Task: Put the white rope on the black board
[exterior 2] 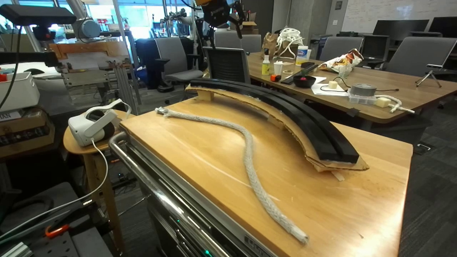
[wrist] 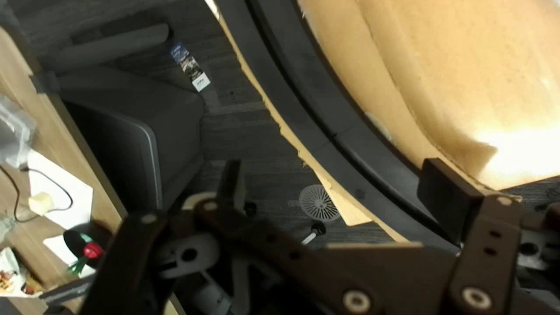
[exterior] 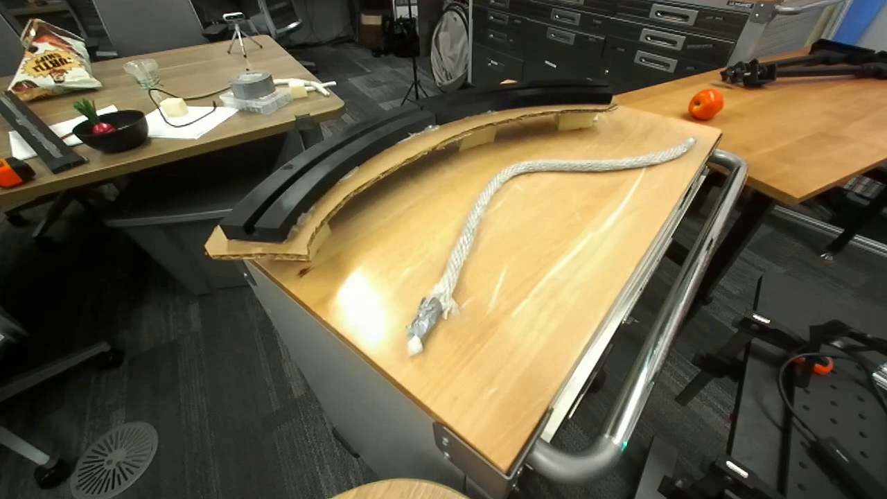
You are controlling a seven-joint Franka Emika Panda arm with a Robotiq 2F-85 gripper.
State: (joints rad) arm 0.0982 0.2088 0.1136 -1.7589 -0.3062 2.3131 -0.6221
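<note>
Jaws spread wide apart, the gripper (exterior 2: 226, 40) hangs in the air at the far side in an exterior view, higher than the black board (exterior 2: 289, 107). In both exterior views that board arcs along the far part of the wooden tabletop (exterior 2: 214, 153), lying on a cardboard strip (exterior: 396, 154) propped by pale blocks (exterior: 577, 122). Nearer, on the tabletop itself, the white rope (exterior 2: 247, 157) lies in a loose bend, apart from the board; one of its ends is bound with grey tape (exterior: 424, 317). In the wrist view, a finger pad (wrist: 446, 197) shows in front of the board. Left of the tabletop in an exterior view, a white headset (exterior 2: 82, 128) sits on a round stool (exterior 2: 73, 145); a black bowl (exterior 2: 303, 82) stands on a brown table (exterior 2: 410, 93) beyond.
</note>
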